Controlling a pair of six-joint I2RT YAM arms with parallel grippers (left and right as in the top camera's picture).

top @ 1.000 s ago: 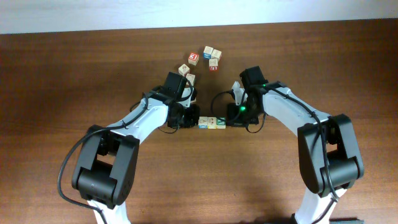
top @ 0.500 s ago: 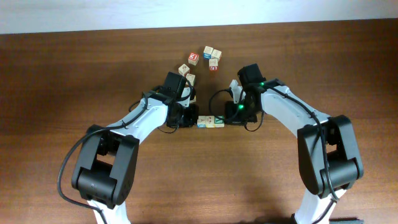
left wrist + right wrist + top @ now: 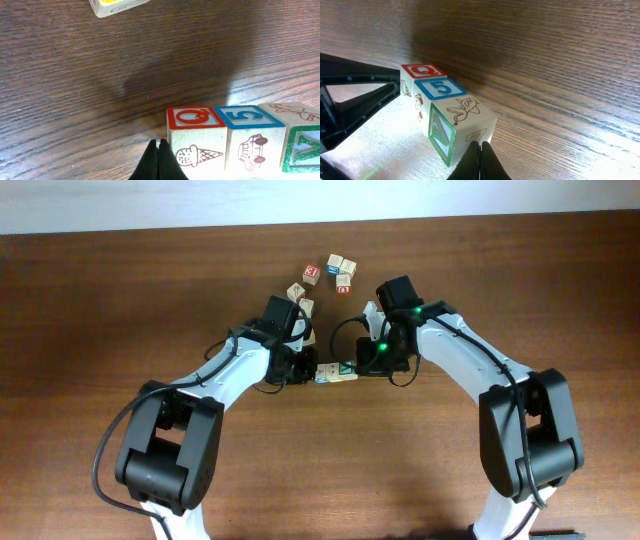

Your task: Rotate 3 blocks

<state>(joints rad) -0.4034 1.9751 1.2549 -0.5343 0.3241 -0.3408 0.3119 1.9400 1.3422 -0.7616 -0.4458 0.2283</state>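
Observation:
Three small wooden blocks (image 3: 336, 373) lie side by side in a short row between my two arms. In the left wrist view they are a cube with a red Q face (image 3: 195, 135), one with a blue 5 face (image 3: 252, 137) and a green-faced one (image 3: 302, 147). My left gripper (image 3: 159, 161) is shut with nothing in it, its tips touching the Q end of the row. My right gripper (image 3: 481, 155) is also shut and empty. It presses on the "7" face of the green block (image 3: 462, 125) at the other end.
Several loose letter cubes lie behind the row: a red-lettered one (image 3: 311, 274), a pair (image 3: 342, 268) and a group of three. A yellow-faced cube (image 3: 117, 6) sits just beyond the left gripper. Both arms (image 3: 450, 355) crowd the table's middle.
My right gripper has moved left and toward the back, pushing its end of the row. The row has shifted slightly left and turned a little. The left gripper has barely moved.

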